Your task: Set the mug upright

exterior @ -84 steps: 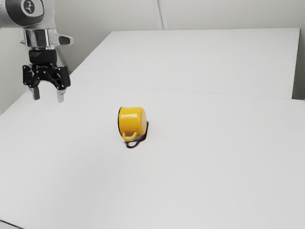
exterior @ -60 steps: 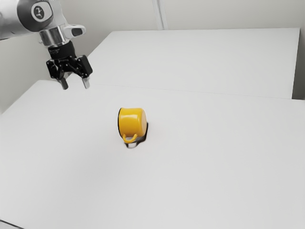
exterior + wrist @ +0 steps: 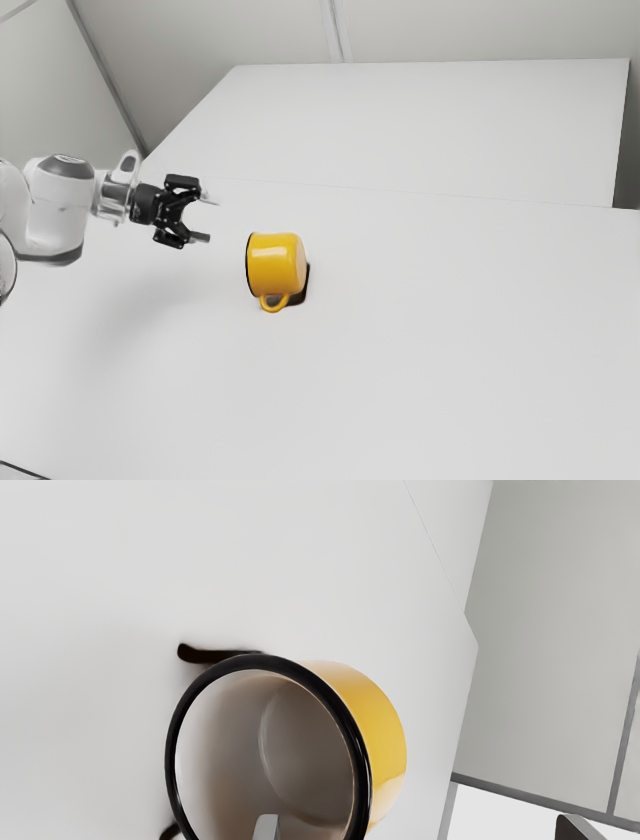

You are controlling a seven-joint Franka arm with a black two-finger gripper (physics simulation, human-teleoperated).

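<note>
Near the yellow, round metal mug point(image 3: 275, 264) lying sideways, your black two-finger gripper point(image 3: 211, 220) stands spread; straddle the mug's black rim point(image 3: 362, 760) squarely before closing.

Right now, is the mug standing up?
No, the mug lies on its side, its black rim facing the fingers.

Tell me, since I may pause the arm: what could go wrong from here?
The open gripper faces the mouth of the mug, and one finger overlaps it in the wrist view; closing might catch only the wall. The mug lies on its side, so a nudge could roll it.
</note>
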